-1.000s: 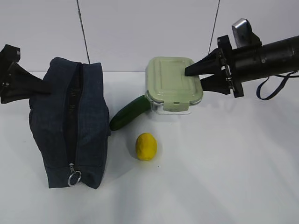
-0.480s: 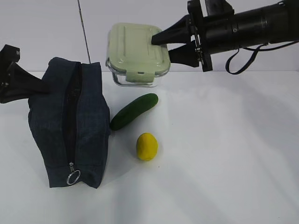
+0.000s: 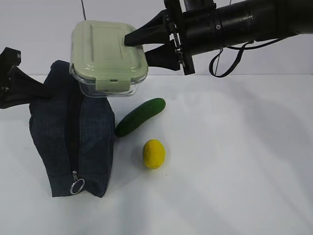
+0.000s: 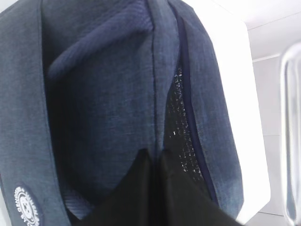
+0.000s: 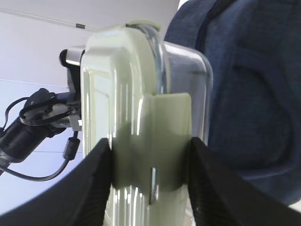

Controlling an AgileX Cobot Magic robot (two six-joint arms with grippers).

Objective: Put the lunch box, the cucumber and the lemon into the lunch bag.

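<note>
the right tool was clamped on the right edge of the lunch box, one finger on the sage-green lid and one under the clear base, holding it in the air over the far end of the lunch bag. in the right wrist view the two black fingers pressed either side of the box's clip, with the navy fabric just behind. the bag stood on the white worktop at the left, its silver ring pull at the near end. the left tool was pinched tight on the bag's far left edge, its fingers together over the fabric, black mesh showing beside them. the cucumber lay just right of the bag, its near tip close to the fabric, and the lemon sat nearer, a little apart from both
</note>
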